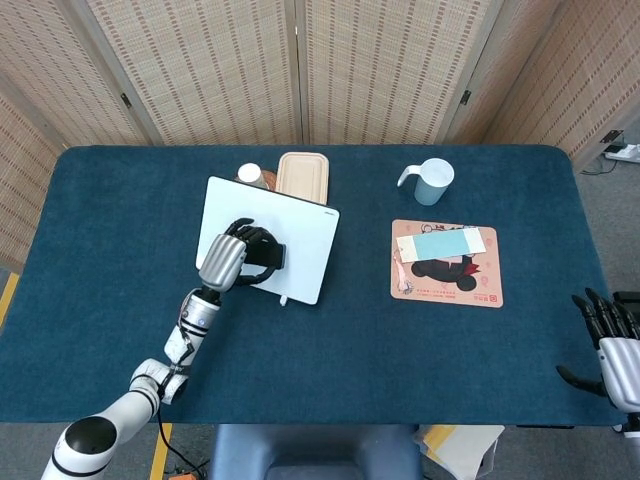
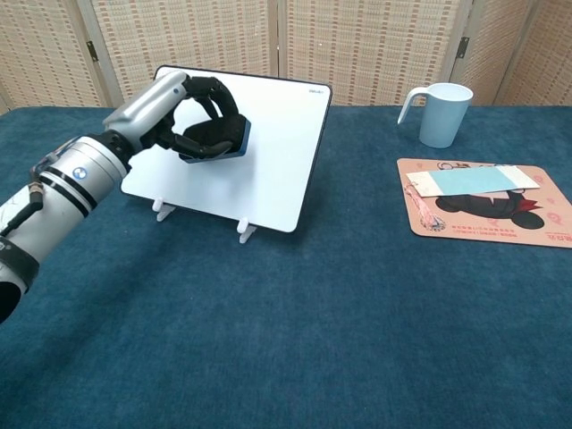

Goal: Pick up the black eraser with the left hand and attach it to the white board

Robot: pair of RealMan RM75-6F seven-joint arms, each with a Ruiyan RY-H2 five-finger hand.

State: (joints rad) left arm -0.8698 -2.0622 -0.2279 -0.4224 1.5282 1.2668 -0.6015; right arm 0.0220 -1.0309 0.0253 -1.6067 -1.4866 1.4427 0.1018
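The white board leans back on small white feet at the table's middle left. My left hand grips the black eraser and holds it just in front of the board's face, near its centre. Fingers wrap over the eraser's top, but most of its back shows. My right hand hangs at the table's front right corner with its fingers spread and nothing in it; the chest view does not show it.
Behind the board stand a tan lidded box and a small round container. A pale blue mug sits at the back right. A cartoon mouse pad with a light blue card lies right of centre.
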